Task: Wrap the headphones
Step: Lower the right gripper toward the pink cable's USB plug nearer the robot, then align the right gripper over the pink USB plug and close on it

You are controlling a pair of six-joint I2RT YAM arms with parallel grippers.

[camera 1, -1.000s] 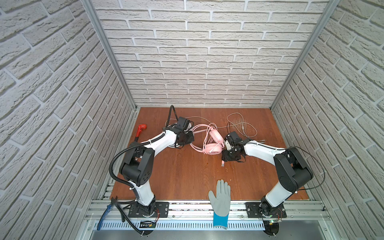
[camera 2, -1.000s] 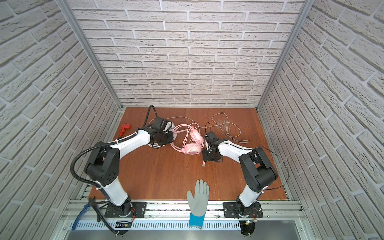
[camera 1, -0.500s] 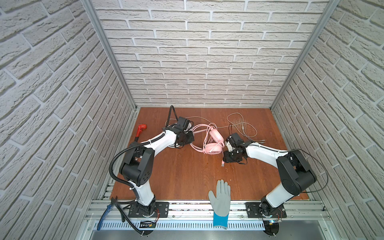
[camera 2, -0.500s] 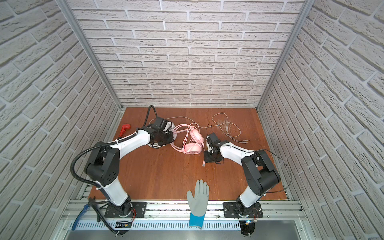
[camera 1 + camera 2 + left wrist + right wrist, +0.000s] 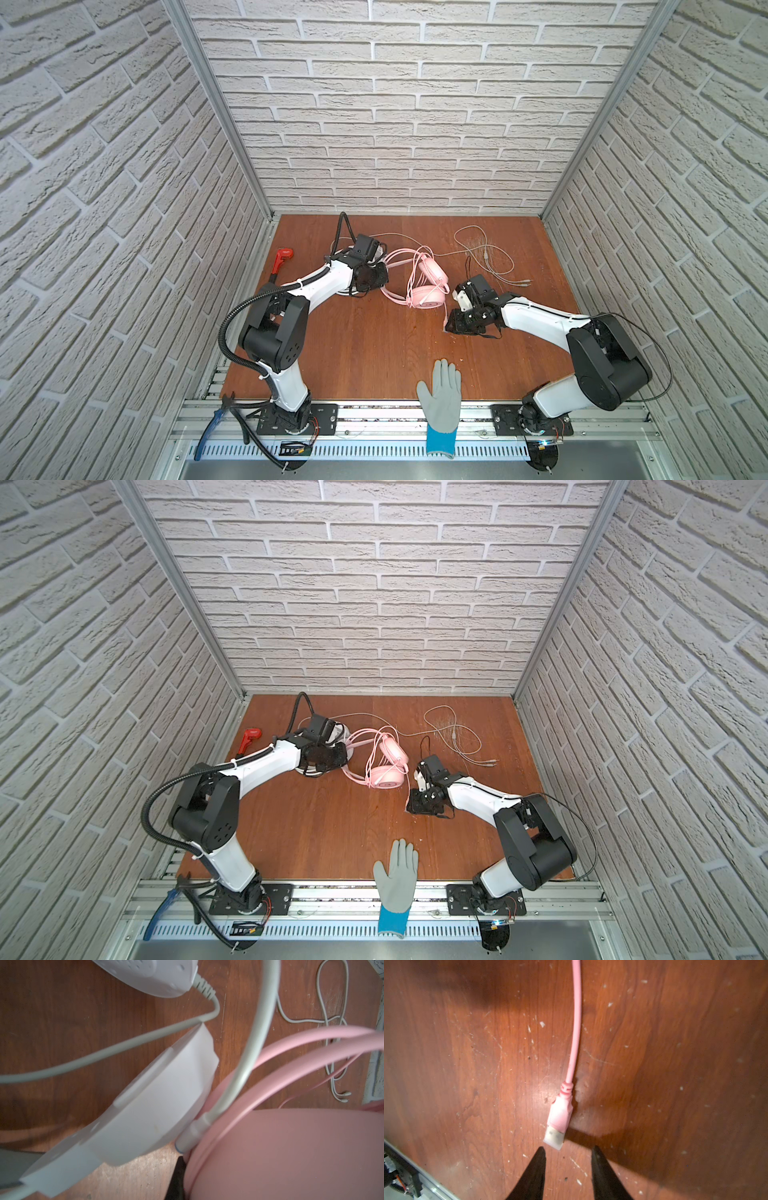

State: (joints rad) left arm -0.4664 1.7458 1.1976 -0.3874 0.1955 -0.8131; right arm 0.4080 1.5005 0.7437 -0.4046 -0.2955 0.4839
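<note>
Scuffed wooden table (image 5: 353, 353) with smooth plastic headsets, inside rough brick-textured walls (image 5: 415, 124).
The table's reddish wood is glossy but scratched and flecked with pale specks. Near its centre, the pink headphones (image 5: 426, 296) are smooth matt plastic; their pink cable (image 5: 576, 1022) is smooth, its plug (image 5: 558, 1118) tipped with dull metal. At ten o'clock, the white headphones (image 5: 145, 1105) look satin-smooth plastic. At six o'clock: a matt grey cloth glove (image 5: 442, 390) and a brushed metal rail (image 5: 374, 415).

Looks like a robot lab cell: fake-brick panels (image 5: 415, 124) around a wooden tabletop (image 5: 365, 353), arms (image 5: 286, 328) bolted to an aluminium rail (image 5: 374, 415).
</note>
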